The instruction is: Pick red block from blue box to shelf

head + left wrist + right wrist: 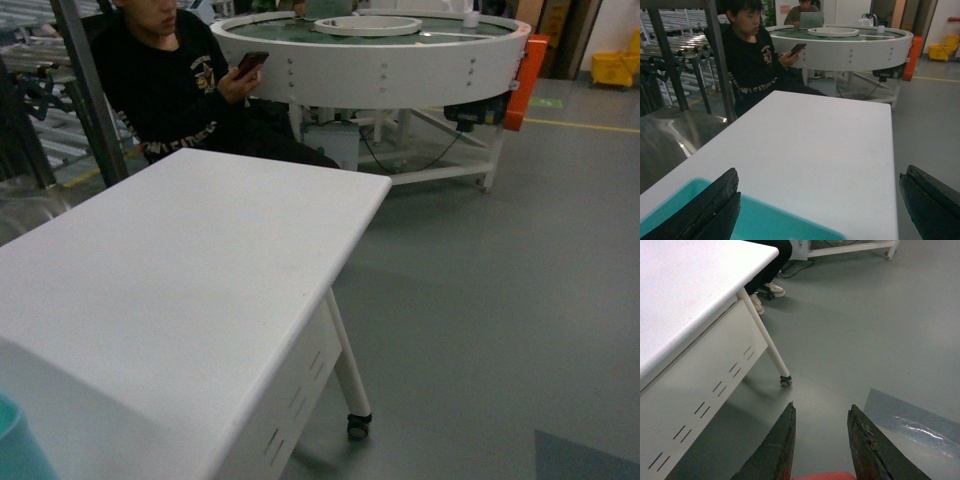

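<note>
The red block point(822, 476) shows as a thin strip at the bottom edge of the right wrist view, held between the two dark fingers. My right gripper point(822, 406) is shut on it and hangs over the grey floor, to the right of the table. A corner of the blue box point(765, 220), teal in colour, lies on the white table just below my left gripper point(821, 172), which is wide open and holds nothing. That box also peeks in at the head view's bottom left point(15, 445). The steel shelf point(670, 35) stands beyond the table's left side. Neither gripper appears in the head view.
The white table point(200, 270) has a castor leg point(785, 381) at its right corner. A seated person point(170, 80) with a phone is behind the table. A round white conveyor point(400, 50) stands at the back. A grey floor patch point(910, 420) lies to the right.
</note>
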### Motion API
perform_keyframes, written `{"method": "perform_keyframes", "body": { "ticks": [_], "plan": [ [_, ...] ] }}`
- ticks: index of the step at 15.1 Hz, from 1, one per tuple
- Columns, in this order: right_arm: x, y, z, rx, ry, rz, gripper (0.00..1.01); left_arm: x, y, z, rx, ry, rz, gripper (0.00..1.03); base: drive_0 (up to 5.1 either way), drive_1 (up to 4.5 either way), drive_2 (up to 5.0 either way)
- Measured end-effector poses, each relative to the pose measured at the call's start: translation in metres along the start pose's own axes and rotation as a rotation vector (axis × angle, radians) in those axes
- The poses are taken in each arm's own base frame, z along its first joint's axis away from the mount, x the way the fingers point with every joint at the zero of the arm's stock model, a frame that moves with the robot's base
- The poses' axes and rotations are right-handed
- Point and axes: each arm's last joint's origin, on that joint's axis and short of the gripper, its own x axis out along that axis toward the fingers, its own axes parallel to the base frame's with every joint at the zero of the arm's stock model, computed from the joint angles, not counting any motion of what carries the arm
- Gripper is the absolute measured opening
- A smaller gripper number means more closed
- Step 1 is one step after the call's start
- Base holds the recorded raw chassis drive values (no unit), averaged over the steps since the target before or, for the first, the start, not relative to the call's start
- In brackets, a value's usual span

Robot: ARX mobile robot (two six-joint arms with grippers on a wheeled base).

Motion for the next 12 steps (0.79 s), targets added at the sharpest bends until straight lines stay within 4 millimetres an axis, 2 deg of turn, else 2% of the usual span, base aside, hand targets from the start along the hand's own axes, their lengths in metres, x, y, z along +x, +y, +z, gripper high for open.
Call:
{"method": "perform_keyframes", "body": {
  "ticks": [12],
  "plan": [
    [0.0000,0.0000,0.0000,0.000,0.000,0.000,0.27,0.0000,0.0000,0.0000,0.000,0.000,0.000,0.98,-1.5,-1.53,-1.5]
  ]
}}
